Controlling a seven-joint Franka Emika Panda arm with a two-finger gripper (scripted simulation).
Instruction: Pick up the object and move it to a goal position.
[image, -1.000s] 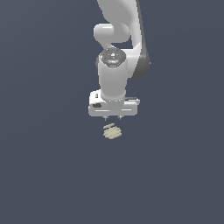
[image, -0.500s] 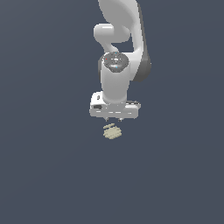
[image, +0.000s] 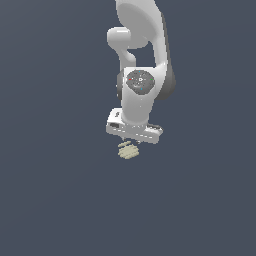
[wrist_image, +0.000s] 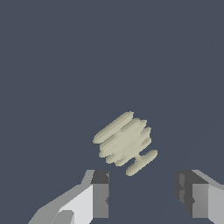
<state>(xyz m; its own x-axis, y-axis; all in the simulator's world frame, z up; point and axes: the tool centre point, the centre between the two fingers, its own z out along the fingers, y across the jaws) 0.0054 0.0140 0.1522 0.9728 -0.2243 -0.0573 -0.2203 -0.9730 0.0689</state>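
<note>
The object (image: 128, 150) is a small pale beige lump with ridged, finger-like segments, lying on the dark grey floor. In the exterior view my white gripper (image: 131, 142) hangs just above it, slightly toward the exterior view's right. In the wrist view the object (wrist_image: 125, 142) lies beyond the fingertips, not between them. The gripper (wrist_image: 145, 192) is open and empty, its two fingers (wrist_image: 100, 194) set wider apart than the object.
A uniform dark grey floor (image: 60, 200) surrounds the object. The white arm (image: 142, 45) rises above the gripper.
The gripper has come down closer to the object and shifted slightly toward the exterior view's right, with the arm leaning more. The object has not moved.
</note>
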